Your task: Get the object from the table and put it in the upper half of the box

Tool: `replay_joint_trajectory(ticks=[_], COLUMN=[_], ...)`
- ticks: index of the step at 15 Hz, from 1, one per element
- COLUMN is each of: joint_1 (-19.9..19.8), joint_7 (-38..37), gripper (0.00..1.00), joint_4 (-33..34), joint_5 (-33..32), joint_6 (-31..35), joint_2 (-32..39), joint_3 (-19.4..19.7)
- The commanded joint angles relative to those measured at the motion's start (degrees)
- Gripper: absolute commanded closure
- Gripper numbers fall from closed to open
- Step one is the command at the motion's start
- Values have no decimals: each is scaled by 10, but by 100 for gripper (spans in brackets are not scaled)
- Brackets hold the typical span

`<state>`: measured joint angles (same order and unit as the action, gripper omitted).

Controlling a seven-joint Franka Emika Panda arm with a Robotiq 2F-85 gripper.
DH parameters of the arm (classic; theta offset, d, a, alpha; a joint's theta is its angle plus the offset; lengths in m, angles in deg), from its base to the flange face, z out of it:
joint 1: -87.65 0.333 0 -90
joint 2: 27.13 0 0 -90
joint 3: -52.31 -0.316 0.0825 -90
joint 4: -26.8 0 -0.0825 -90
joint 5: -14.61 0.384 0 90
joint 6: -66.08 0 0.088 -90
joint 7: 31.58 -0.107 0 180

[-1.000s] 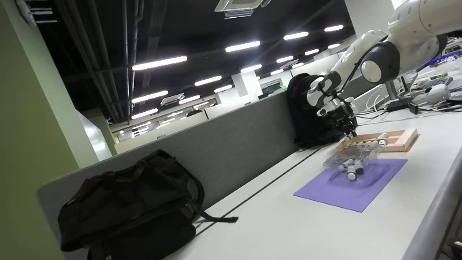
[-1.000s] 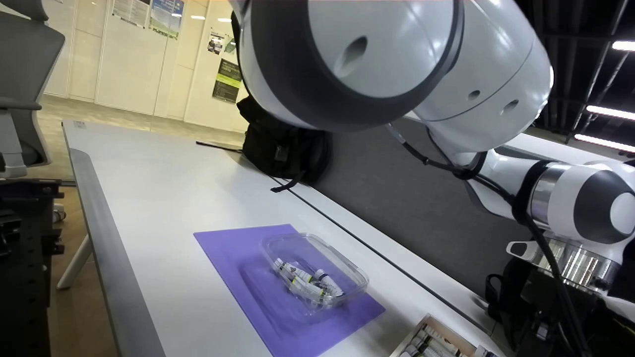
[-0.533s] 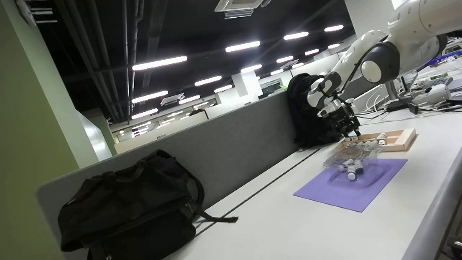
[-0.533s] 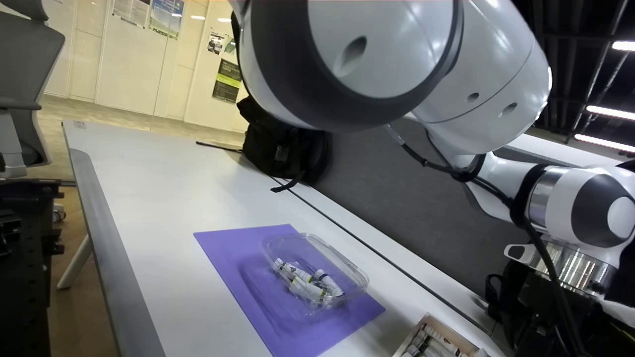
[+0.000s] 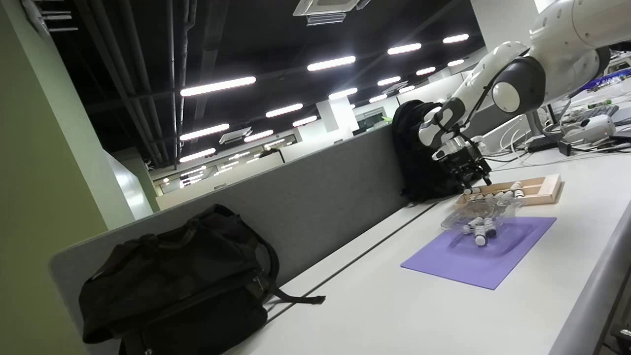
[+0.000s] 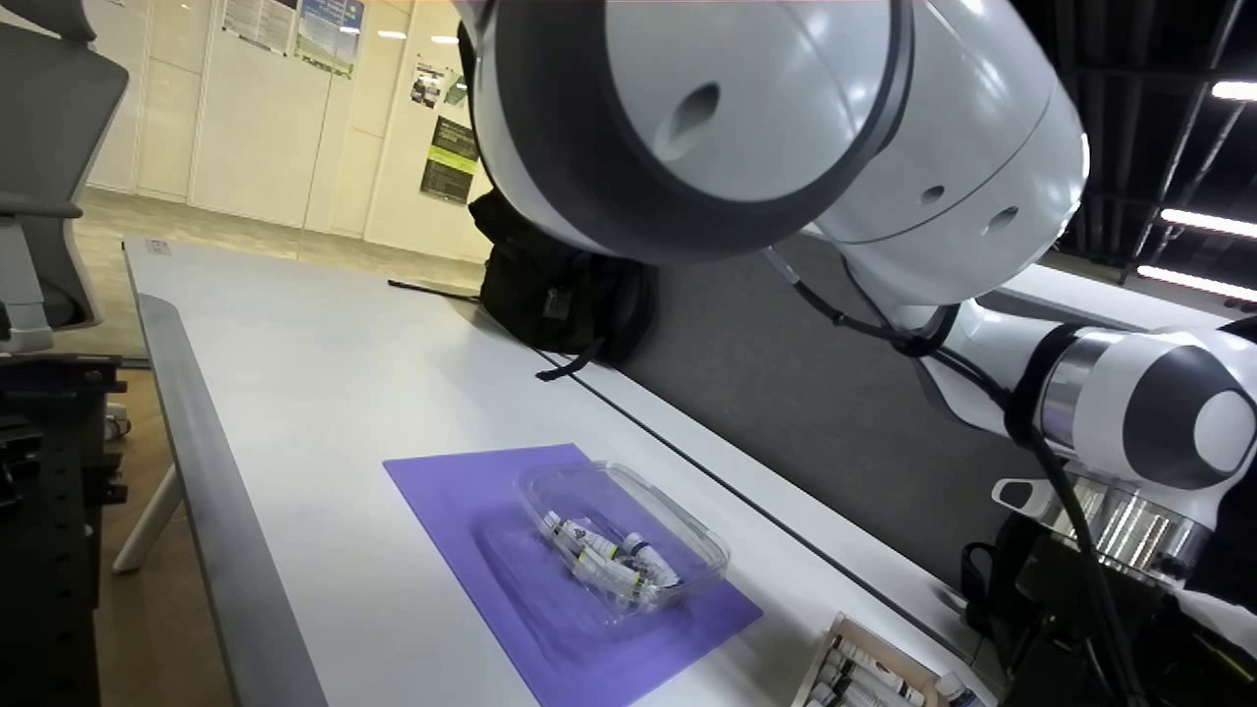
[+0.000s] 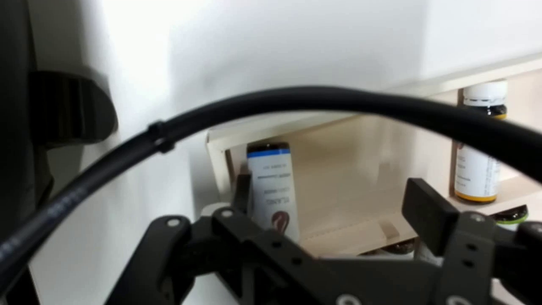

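The object, a small bottle [image 7: 274,190] with a white label and blue band, lies in the upper section at the left end of the wooden box [image 7: 271,129] in the wrist view. My gripper [image 7: 334,203] stands wide open over that section. Its left finger [image 7: 242,192] is close against the bottle's side, touching or not I cannot tell; the right finger [image 7: 427,212] is well apart from it. In an exterior view the gripper [image 5: 477,184] is just above the box [image 5: 549,190], on the off-white table [image 5: 394,305]. The bottle's lower end is hidden behind the gripper.
Another bottle [image 7: 478,169] lies farther right in the box, and several fill the lower section. A clear plastic tub [image 6: 687,525] holding several bottles sits on a purple mat [image 6: 442,491] beside the box. Black backpacks [image 5: 419,153] lean along the grey partition [image 5: 335,197].
My gripper has opened and the bottle is now free of its right finger, lying in the box. The box has shifted slightly toward the left of an exterior view. The arm has barely moved.
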<state>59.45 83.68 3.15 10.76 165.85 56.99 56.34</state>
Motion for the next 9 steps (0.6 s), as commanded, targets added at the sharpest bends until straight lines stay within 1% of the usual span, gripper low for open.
replay_joint_trajectory(ticks=[1,2,5,9], joint_1=[-3,-2,-2,-3], joint_7=[13,12,6,-4], gripper=[40,49,69,97], joint_4=[3,2,-1,-10], joint_5=[10,12,10,7], joint_6=[-10,-12,-6,35], joint_2=[0,0,0,0], joint_3=[-11,-12,-11,-6])
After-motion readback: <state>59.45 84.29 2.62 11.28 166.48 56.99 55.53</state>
